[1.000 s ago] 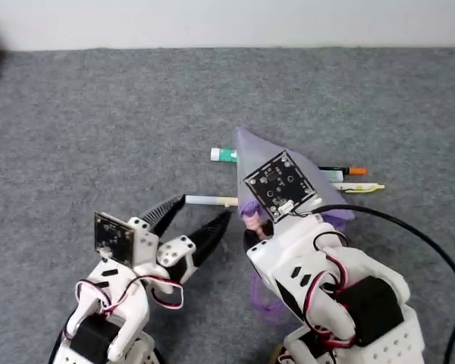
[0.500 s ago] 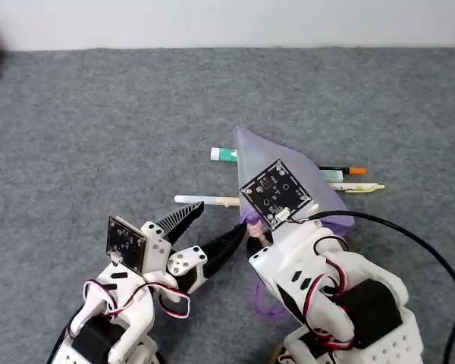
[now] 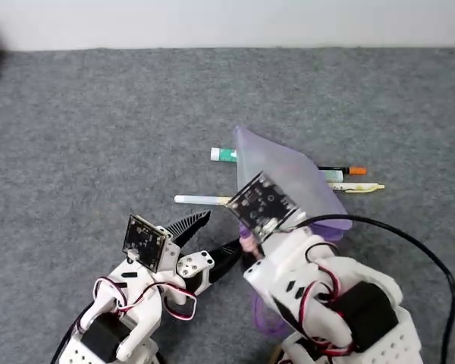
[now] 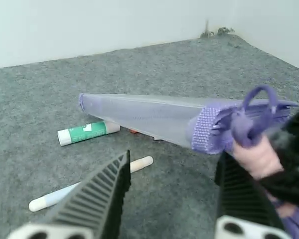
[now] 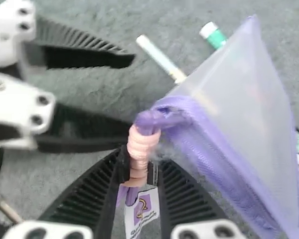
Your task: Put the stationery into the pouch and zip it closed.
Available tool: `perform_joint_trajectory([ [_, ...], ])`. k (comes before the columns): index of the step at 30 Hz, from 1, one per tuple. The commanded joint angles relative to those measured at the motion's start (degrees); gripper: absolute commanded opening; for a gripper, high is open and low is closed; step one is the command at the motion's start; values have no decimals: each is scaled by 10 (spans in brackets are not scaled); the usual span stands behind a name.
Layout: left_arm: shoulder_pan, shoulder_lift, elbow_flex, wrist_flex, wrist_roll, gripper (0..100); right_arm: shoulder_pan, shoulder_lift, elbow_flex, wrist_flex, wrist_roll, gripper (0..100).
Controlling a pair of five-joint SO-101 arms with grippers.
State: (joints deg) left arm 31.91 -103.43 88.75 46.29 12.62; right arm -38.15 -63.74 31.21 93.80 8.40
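Currently | one pouch (image 3: 279,163) | one glue stick (image 3: 224,155) | perhaps three pens (image 3: 201,199)

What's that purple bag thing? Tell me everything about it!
The see-through pale purple pouch looks like thin plastic with a darker purple woven zip band along one edge. A purple loop and a pink ribbed pull sit at one end, where the right gripper is shut on the pull, holding that end up. Its far corner seems to rest on the grey carpet. Whether the zip is open, I cannot tell.
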Motion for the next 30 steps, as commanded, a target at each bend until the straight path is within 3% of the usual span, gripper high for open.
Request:
perform_joint_trajectory([
  [1,4,-7,-7,-5,-4,272,-18,-6,-7,6,2,8],
  [11,-13,-7,-6,-24,-3,272,-15,-6,-5,65,3,8],
  [17,-46,-7,-7,-23,-4,272,45,-5,-3,72,6,8],
  [26,-39,-7,-30,-23,-5,272,56,-5,10,70,6,8],
  [30,13,-7,-26,13,-5,272,56,-6,7,68,6,8],
])
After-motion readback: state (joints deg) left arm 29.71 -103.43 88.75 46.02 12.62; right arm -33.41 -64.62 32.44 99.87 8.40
